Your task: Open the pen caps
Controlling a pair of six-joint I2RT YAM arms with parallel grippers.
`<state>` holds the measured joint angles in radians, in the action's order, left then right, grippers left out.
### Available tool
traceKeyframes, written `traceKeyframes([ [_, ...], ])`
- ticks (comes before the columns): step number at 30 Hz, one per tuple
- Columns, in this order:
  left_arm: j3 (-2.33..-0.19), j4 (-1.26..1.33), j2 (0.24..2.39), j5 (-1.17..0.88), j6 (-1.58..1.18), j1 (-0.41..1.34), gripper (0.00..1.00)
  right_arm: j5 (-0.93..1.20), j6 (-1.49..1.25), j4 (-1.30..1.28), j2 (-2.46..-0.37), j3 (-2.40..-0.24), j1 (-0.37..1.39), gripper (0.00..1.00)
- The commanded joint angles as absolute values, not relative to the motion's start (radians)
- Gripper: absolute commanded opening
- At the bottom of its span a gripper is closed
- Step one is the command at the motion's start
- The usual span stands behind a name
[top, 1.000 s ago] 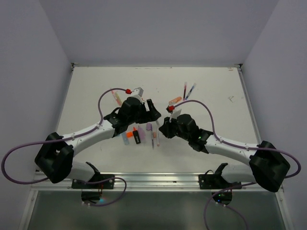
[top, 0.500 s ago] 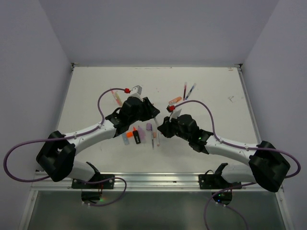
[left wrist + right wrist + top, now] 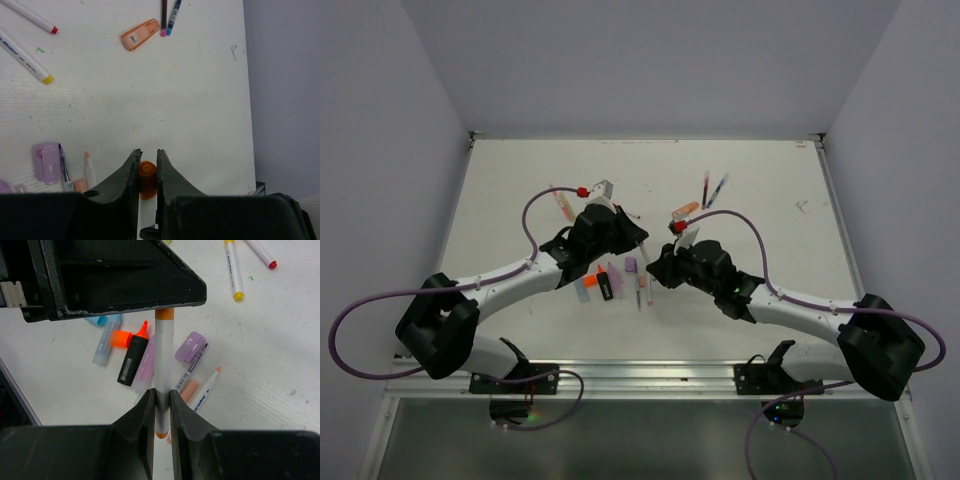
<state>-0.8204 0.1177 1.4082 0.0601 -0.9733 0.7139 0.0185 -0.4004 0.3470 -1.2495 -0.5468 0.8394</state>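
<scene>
A white pen point(image 3: 163, 355) with orange ends hangs above the table between the two arms. My right gripper point(image 3: 161, 395) is shut on its barrel near the lower end. The pen's orange cap point(image 3: 147, 172) sits between the jaws of my left gripper point(image 3: 148, 155), which is shut on it. In the right wrist view the cap point(image 3: 164, 314) shows just below the left gripper's black body point(image 3: 125, 275). From above, the two grippers point(image 3: 638, 238) point(image 3: 655, 262) meet tip to tip at mid-table.
Under the held pen lie a black highlighter with an orange tip point(image 3: 132, 357), a light blue cap point(image 3: 102, 345), a purple cap point(image 3: 190, 346) and a peach-tipped pen point(image 3: 207, 387). Further back lie yellow- and red-ended markers point(image 3: 233, 270), an orange highlighter point(image 3: 140, 34) and two thin pens point(image 3: 170, 12).
The left gripper's jaws have come together from wide open onto the orange cap. The right gripper has kept its hold on the pen and barely moved.
</scene>
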Motion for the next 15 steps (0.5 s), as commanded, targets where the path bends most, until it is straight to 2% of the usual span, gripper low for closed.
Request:
traceKeyframes([
  [1,-0.816,0.189,1.404,0.068,-0.985,0.719,0.08,0.041,-0.422,0.420,-1.230,-0.535,0.845,0.14],
  [2,-0.813,0.187,1.399,0.066,-0.983,0.721,0.05,0.041,-0.425,0.426,-1.229,-0.532,0.845,0.23],
  [4,-0.805,0.196,1.393,0.060,-0.976,0.719,0.00,0.048,-0.433,0.425,-1.229,-0.534,0.844,0.34],
  [5,-0.801,0.199,1.388,0.060,-0.973,0.721,0.00,0.049,-0.431,0.420,-1.227,-0.540,0.844,0.42],
  [7,-0.790,0.212,1.379,0.049,-0.960,0.721,0.00,0.046,-0.430,0.411,-1.232,-0.552,0.844,0.49],
  [9,-0.784,0.216,1.371,0.049,-0.951,0.729,0.00,0.045,-0.419,0.390,-1.239,-0.575,0.844,0.53],
  [15,-0.778,0.225,1.364,0.048,-0.914,0.745,0.00,0.026,-0.379,0.350,-1.290,-0.644,0.844,0.52],
])
